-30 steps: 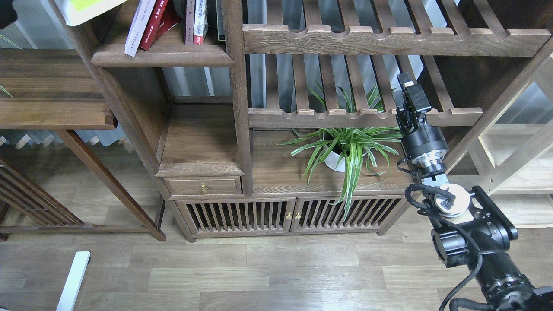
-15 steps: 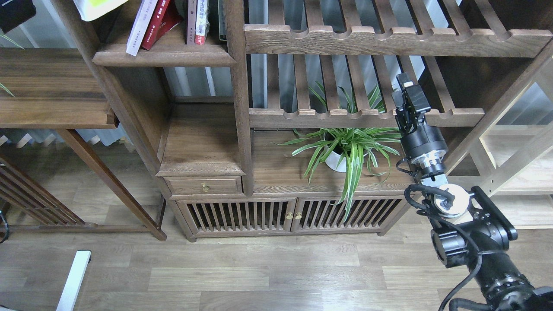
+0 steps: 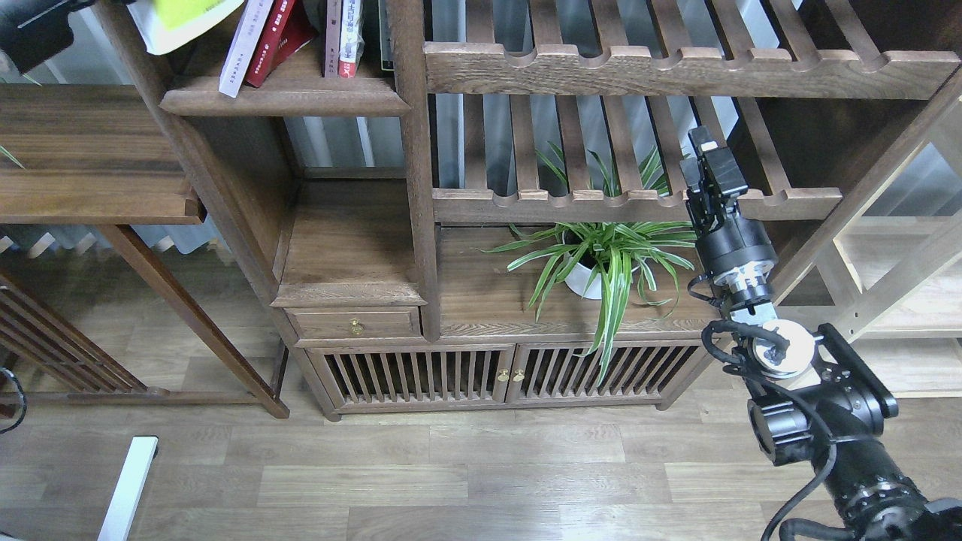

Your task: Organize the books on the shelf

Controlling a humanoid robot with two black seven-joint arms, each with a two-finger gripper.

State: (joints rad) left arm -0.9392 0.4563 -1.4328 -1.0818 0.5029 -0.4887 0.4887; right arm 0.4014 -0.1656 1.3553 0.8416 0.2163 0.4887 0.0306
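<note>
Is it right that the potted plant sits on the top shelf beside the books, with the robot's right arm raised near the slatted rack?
Not quite. The head view shows the potted plant on the cabinet top under the slatted rack, not on the shelf with the books. The right arm is raised near the rack.

I note a grey-brown plank floor [image 3: 451, 481], a dark wooden cabinet [image 3: 421, 376] with slatted doors, scalloped slatted racks [image 3: 639, 71] above, and a potted spider plant [image 3: 601, 259].
</note>
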